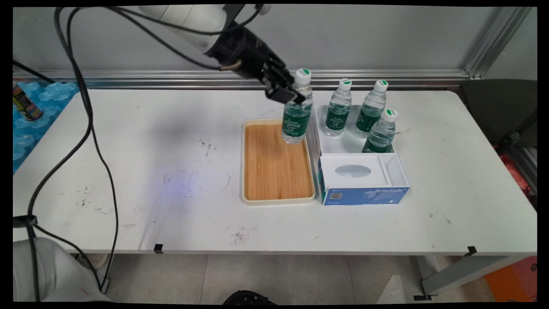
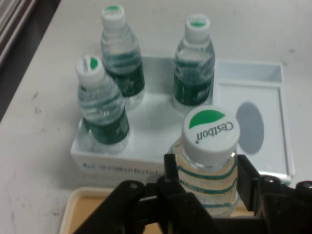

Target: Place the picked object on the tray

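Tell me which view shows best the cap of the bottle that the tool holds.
The hand view: the cap of the held bottle faces the camera, and its green mark and the word Cestbon are readable. The main view shows the same cap only small and from the side, above the tool.

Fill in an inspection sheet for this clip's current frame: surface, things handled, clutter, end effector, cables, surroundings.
Surface: white table, scuffed with dark marks.
Things handled: held bottle with white-and-green cap, over the far right corner of the wooden tray; whether it touches the tray cannot be told. Three more bottles stand in the white box right of the tray.
Clutter: can on blue packaging at the table's far left.
End effector: end effector shut on the held bottle just below its cap.
Cables: black cables hang from the arm across the table's left side.
Surroundings: grey wall, metal rail, dark chair at right.
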`<state>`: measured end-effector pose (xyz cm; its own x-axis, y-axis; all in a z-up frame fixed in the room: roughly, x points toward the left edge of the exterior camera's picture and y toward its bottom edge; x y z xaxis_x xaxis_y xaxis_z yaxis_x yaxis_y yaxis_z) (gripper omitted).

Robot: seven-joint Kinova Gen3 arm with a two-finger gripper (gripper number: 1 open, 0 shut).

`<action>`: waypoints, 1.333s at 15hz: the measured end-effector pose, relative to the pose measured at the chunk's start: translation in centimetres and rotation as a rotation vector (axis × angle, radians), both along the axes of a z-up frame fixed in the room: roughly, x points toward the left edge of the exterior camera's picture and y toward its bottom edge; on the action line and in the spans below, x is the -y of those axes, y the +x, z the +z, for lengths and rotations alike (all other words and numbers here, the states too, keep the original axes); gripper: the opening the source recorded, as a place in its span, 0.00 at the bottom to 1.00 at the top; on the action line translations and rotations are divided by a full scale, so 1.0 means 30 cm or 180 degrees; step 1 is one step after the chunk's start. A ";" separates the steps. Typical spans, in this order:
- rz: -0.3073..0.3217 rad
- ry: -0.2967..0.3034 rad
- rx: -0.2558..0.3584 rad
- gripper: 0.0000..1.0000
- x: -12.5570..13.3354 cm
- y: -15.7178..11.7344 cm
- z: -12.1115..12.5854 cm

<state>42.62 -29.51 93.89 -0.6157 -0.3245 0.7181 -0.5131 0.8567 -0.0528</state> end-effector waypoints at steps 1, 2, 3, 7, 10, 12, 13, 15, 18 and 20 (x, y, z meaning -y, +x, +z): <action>-0.0007 -0.0004 0.0022 0.00 -0.011 0.010 -0.016; -0.0016 -0.0006 0.0038 0.00 -0.019 0.016 -0.032; -0.0024 -0.0007 0.0048 0.00 -0.025 0.020 -0.043; -0.0057 0.0001 0.0076 0.00 -0.050 0.027 -0.104; -0.0082 -0.0003 0.0076 0.00 -0.063 0.023 -0.157; -0.0097 -0.0004 0.0069 0.00 -0.068 0.017 -0.193; -0.0109 -0.0005 0.0064 0.00 -0.069 0.012 -0.217; -0.0126 -0.0014 0.0052 0.00 -0.067 0.002 -0.252; -0.0149 -0.0031 0.0040 0.00 -0.058 -0.012 -0.292; -0.0159 -0.0042 0.0033 0.00 -0.053 -0.018 -0.313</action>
